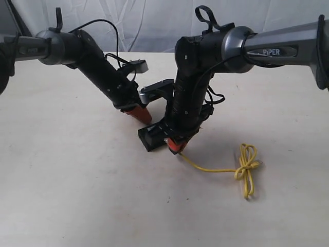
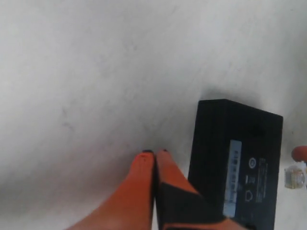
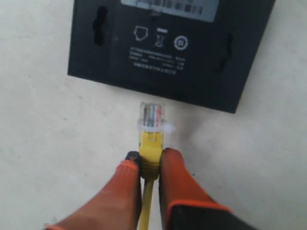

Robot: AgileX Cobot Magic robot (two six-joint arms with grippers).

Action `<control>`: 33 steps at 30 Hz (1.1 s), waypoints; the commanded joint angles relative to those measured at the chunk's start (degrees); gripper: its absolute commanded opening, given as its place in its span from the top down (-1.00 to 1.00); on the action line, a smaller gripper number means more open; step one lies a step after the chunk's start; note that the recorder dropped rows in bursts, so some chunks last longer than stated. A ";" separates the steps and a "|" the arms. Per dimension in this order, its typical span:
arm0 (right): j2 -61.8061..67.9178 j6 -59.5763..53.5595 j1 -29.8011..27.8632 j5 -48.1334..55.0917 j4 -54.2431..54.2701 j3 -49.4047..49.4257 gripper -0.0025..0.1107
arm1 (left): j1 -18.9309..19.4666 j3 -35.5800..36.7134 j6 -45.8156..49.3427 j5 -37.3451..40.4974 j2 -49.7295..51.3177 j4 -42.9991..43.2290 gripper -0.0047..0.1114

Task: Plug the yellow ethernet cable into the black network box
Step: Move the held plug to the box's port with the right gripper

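Note:
The black network box (image 1: 150, 137) lies flat on the table, label side up (image 3: 163, 43) (image 2: 235, 167). My right gripper (image 3: 149, 158) is shut on the yellow ethernet cable (image 3: 150, 148) just behind its clear plug (image 3: 151, 114), which points at the box's near edge with a small gap between them. In the exterior view the right gripper (image 1: 176, 148) sits at the box's right end, and the yellow ethernet cable (image 1: 245, 163) trails right into a loose knot on the table. My left gripper (image 2: 154, 154) (image 1: 144, 117) is shut on nothing, its tips resting beside the box's far side.
The pale tabletop (image 1: 77, 175) spreads all round. A white cloth backdrop (image 1: 154, 20) hangs behind the table's far edge. Both black arms meet near the middle of the table.

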 commanded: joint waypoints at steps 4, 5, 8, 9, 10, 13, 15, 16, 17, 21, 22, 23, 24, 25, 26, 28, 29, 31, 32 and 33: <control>0.76 0.34 -0.05 1.19 -1.01 -0.46 0.97 | -1.26 0.01 -0.22 -0.48 0.85 -1.28 0.92; 1.05 0.34 -0.05 1.17 -1.01 -0.46 0.97 | -1.26 0.01 -0.22 -0.48 0.85 -1.17 0.92; 1.67 0.34 -0.28 1.02 -1.41 -0.46 0.97 | -1.26 0.01 -0.22 -0.35 0.85 -1.17 0.92; 1.80 0.34 -0.47 1.02 -1.69 -0.46 0.97 | -1.26 0.01 -0.22 -0.26 0.85 -1.17 0.92; 1.89 0.34 -0.92 1.02 -1.83 -0.46 0.97 | -1.26 0.01 -0.22 -0.26 0.85 -1.17 0.92; 2.02 0.34 -1.82 -0.32 -1.70 -0.46 0.97 | -1.26 0.01 -0.22 -0.26 0.85 -1.17 0.92; 2.02 0.34 -1.82 -0.43 -1.70 -0.51 0.97 | -1.26 0.01 -0.22 0.03 0.85 -1.17 0.92; 2.02 0.34 -1.82 -0.43 -1.45 -0.61 0.97 | -1.26 0.01 -0.22 0.37 0.85 -1.17 0.92; 2.02 0.34 -1.82 -0.43 -1.31 -0.61 0.97 | -1.26 0.01 -0.22 0.83 0.85 -1.17 0.92; 2.02 0.34 -1.82 -1.90 -1.03 -0.61 0.97 | -1.26 0.01 -0.22 0.95 0.85 -1.17 0.92; 2.02 0.34 -1.82 -2.38 -0.97 -0.61 0.97 | -1.26 0.01 -0.22 0.96 0.85 -1.28 0.92; 2.02 0.34 -1.82 -2.69 -0.70 -0.61 0.97 | -1.26 0.01 -0.22 1.33 0.85 -1.28 0.92; 2.02 0.34 -1.82 -3.16 0.04 -0.61 0.97 | -1.26 0.01 -0.22 1.77 0.85 -1.28 0.92; 2.02 0.34 -1.82 -3.63 0.89 -0.61 0.97 | -1.26 0.01 -0.22 2.21 0.85 -1.28 0.92; 2.02 0.34 -1.82 -4.42 1.54 -0.61 0.97 | -1.26 0.01 -0.22 2.27 0.85 -1.28 0.92; 2.02 0.34 -1.82 -4.78 2.39 -0.61 0.97 | -1.26 0.01 -0.22 2.29 0.85 -1.43 0.92; 2.02 0.34 -1.82 -5.01 2.28 -0.61 0.97 | -1.26 0.01 -0.22 2.29 0.85 -1.55 0.92; 2.02 0.34 -1.82 -5.45 1.82 -0.61 0.97 | -1.26 0.01 -0.22 2.29 0.85 -1.67 0.92; 2.02 0.34 -1.82 -5.58 1.83 -0.61 0.97 | -1.26 0.01 -0.22 2.41 0.85 -1.67 0.92; 2.02 0.34 -1.82 -5.87 1.83 -0.61 0.97 | -1.26 0.01 -0.22 2.52 0.85 -1.67 0.92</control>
